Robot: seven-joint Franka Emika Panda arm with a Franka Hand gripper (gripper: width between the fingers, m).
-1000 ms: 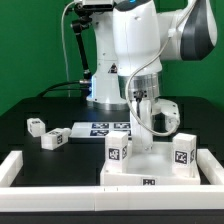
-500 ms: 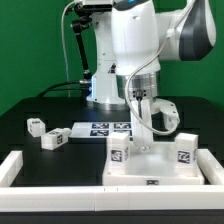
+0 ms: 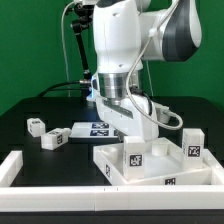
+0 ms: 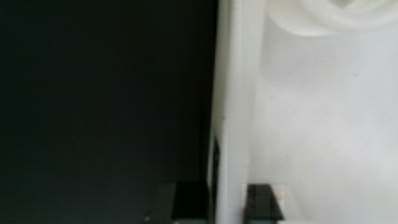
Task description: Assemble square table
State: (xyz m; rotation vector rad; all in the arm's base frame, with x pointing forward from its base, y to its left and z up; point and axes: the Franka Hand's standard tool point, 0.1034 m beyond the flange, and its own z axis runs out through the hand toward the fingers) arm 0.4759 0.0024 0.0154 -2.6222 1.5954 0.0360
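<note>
Wide view, tight view.
The exterior view faces the arm (image 3: pixel 120 50) across the table's (image 3: pixel 75 150) front edge; the wrist view hugs the square table (image 4: pixel 320 120), seen in both.

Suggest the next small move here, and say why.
Probably keep the gripper shut on the square table at its rim, and turn it further: two legs already stand upright at its corners, while two loose legs lie at the exterior view's left.
</note>
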